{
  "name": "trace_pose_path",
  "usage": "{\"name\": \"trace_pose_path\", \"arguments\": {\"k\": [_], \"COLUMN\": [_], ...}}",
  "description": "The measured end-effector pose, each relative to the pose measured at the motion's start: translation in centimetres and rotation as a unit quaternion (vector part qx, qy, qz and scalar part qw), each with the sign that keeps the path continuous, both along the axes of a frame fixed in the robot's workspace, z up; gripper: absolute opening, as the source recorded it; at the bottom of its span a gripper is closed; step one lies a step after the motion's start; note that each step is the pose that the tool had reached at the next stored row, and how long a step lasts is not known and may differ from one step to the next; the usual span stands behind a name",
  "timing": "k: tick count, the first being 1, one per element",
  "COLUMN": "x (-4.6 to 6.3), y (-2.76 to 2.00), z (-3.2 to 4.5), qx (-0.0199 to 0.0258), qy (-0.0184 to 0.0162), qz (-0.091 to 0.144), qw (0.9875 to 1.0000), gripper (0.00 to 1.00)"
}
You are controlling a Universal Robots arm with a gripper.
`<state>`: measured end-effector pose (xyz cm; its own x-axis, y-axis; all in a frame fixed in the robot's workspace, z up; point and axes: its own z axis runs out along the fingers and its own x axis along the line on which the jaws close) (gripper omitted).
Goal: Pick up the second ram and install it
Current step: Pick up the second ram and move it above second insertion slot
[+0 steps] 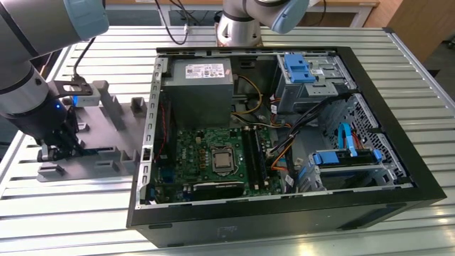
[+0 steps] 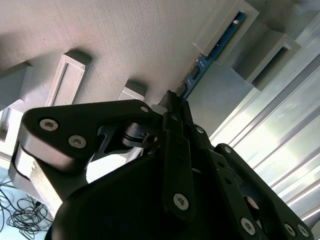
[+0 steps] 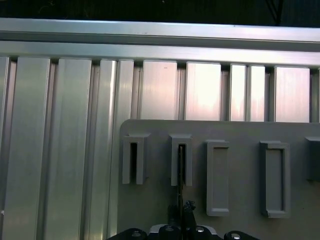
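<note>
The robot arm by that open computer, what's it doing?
The arm has its gripper down at the grey holder tray beside the open computer case. It is right at the second ram, a thin blue strip standing on edge in the tray's slotted blocks. The ram sits in the tray, not yet on the motherboard.

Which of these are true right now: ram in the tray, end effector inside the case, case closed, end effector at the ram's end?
1. The second ram sits in the grey holder tray. True.
2. The end effector is inside the computer case. False: it is at the tray, to the exterior view's left of the case.
3. The case is closed. False: it lies open, with the motherboard showing.
4. The end effector is at one end of the ram. True.
</note>
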<state>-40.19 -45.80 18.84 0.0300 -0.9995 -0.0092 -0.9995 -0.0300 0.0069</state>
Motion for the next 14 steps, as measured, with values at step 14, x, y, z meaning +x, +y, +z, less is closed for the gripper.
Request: {"name": "trace_pose_path", "arguments": {"k": [14], "x": [0.0], "y": [0.0], "z": [0.27], "qx": [-0.0006], "qy": [0.0], "qz": [-0.001], "qw": [1.0], "gripper": [0.14]}}
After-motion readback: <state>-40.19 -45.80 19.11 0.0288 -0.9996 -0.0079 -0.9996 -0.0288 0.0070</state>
